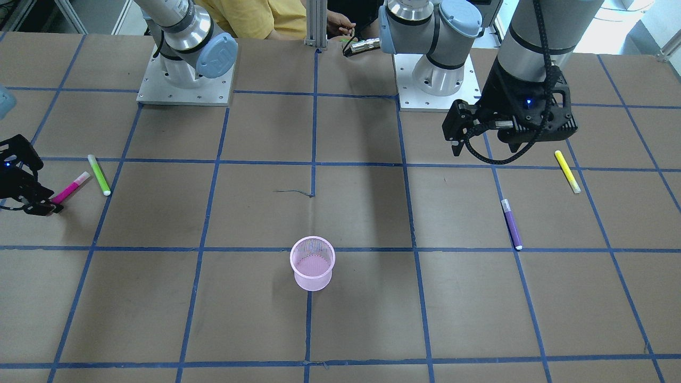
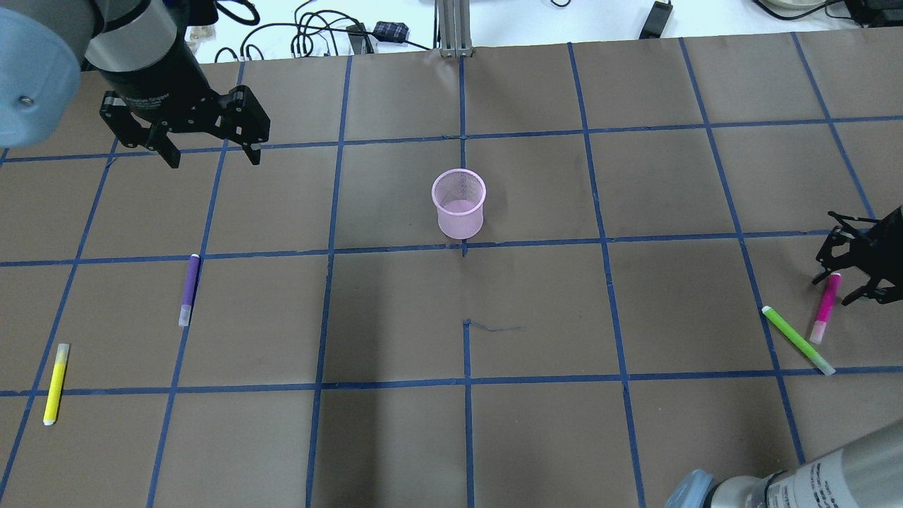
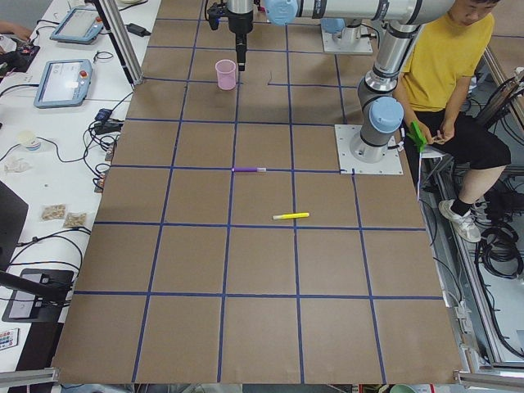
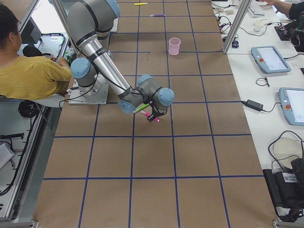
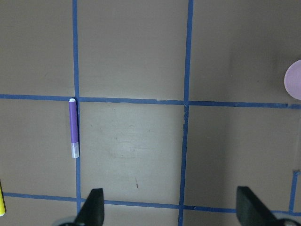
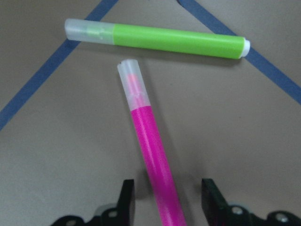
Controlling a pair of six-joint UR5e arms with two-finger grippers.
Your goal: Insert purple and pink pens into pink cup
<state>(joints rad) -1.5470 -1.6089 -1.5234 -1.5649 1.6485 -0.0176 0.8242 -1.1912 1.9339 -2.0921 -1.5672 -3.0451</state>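
The pink mesh cup (image 2: 458, 204) stands upright near the table's middle. The purple pen (image 2: 189, 288) lies flat on the robot's left side and also shows in the left wrist view (image 5: 73, 127). My left gripper (image 2: 211, 156) is open and empty, held above the table beyond the purple pen, between it and the far edge. The pink pen (image 2: 824, 307) lies flat at the far right. My right gripper (image 2: 834, 289) is low over its far end. In the right wrist view the open fingers (image 6: 126, 200) straddle the pink pen (image 6: 150, 141) with gaps on both sides.
A green pen (image 2: 797, 340) lies just beside the pink pen's capped end, close to my right gripper. A yellow pen (image 2: 55, 383) lies near the left edge. Blue tape lines grid the brown table. A person in yellow (image 3: 446, 57) sits behind the robot bases.
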